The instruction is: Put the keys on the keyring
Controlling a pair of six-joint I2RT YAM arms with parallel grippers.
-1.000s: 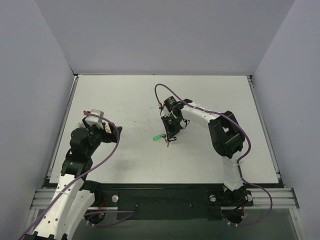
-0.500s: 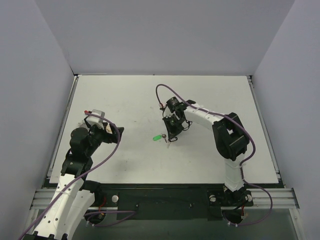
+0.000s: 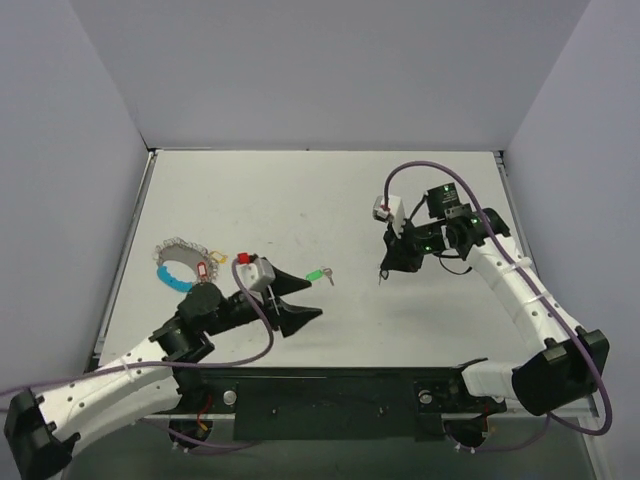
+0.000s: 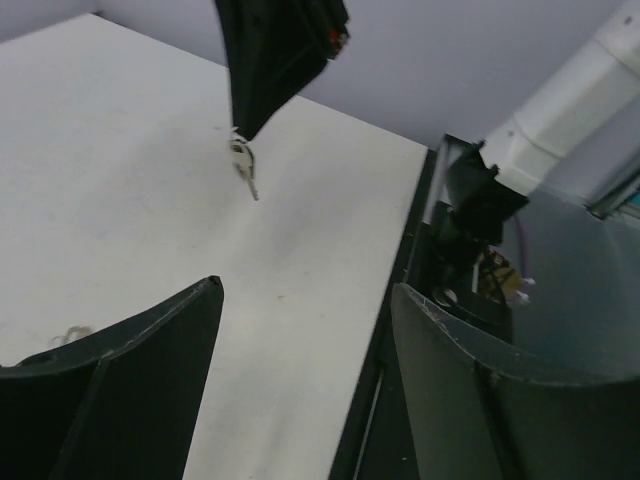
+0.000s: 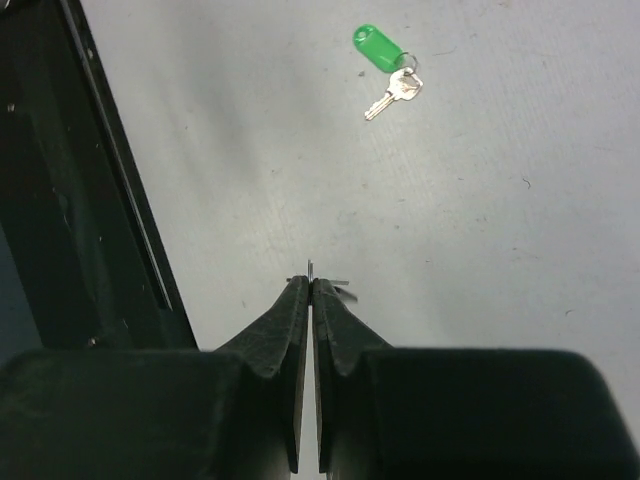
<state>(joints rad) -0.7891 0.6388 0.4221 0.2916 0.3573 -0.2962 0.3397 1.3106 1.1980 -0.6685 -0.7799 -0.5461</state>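
- Progress looks early to us: neither key is on the keyring (image 3: 180, 244), so all of the threading is left to do.
- The keyring lies flat at the left of the bench (image 3: 300, 190), well apart from both keys. We see a large silvery coiled loop carrying a blue tag (image 3: 172, 276), a red tag (image 3: 200, 268) and a yellow tag (image 3: 212, 256).
- One small silver key (image 4: 245, 172) dangles from the tip of the right tool (image 5: 310, 285), right of centre, and appears to hang clear of the bench.
- That tool's jaws are pressed together on the top of the key, and only a sliver of metal shows at their tips in its own wrist view. We cannot make out a tag on this key.
- The green-tagged key (image 5: 377, 47) lies loose on the bench between the two tools. Its bright oblong tag is joined by a little ring to a tiny silver blade, and nothing touches it.
- The left tool (image 4: 305, 290) reaches in high from the left, near the green-tagged key. Its jaws stand wide apart with nothing between them.
- We judge that the held key has to be carried over to the keyring and worked onto the coil, and the green one after it.
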